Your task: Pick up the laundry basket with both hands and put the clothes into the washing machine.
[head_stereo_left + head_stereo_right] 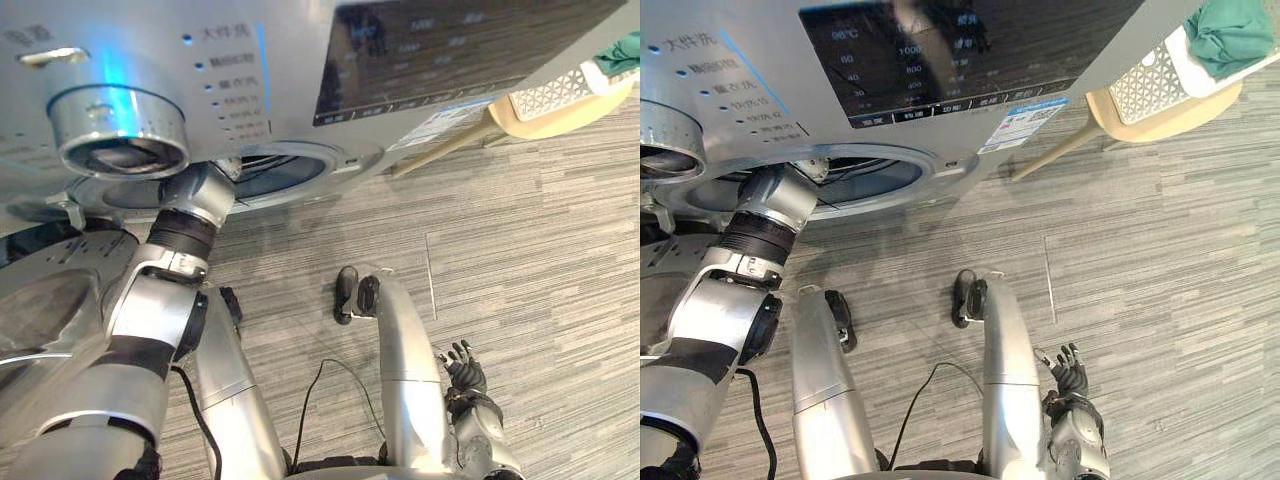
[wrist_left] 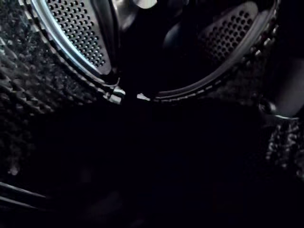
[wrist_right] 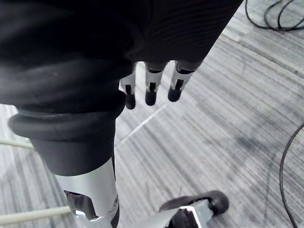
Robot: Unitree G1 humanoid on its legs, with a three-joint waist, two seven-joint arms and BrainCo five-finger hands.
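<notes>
One silver-grey front-loading washing machine [image 1: 280, 60] stands at the near left. Its front carries one round silver dial [image 1: 120, 140], one dark glossy display panel [image 1: 970, 50] of pale figures, a column of small blue lights with pale characters beside them, and one blue-and-white sticker [image 1: 1025, 122] whose print is too small to make out. The left arm goes into the machine's round opening [image 1: 290, 170] up to the wrist, so the left hand is hidden inside and its state cannot be told. The left wrist view looks into the dark perforated steel drum [image 2: 76, 38], where I can make out no clothing. One white perforated plastic laundry basket [image 1: 1150, 85] sits on one pale wooden chair [image 1: 1170, 122] at the far right, well apart from both hands, with one bundled green cloth [image 1: 1230, 35] at its top — plainest in the right eye view. The right hand [image 1: 1070, 372] hangs low at the robot's side above the grey striped carpet floor [image 1: 1160, 280]. In the right wrist view its fingers [image 3: 149, 90] are straight and relaxed — holding nothing.
</notes>
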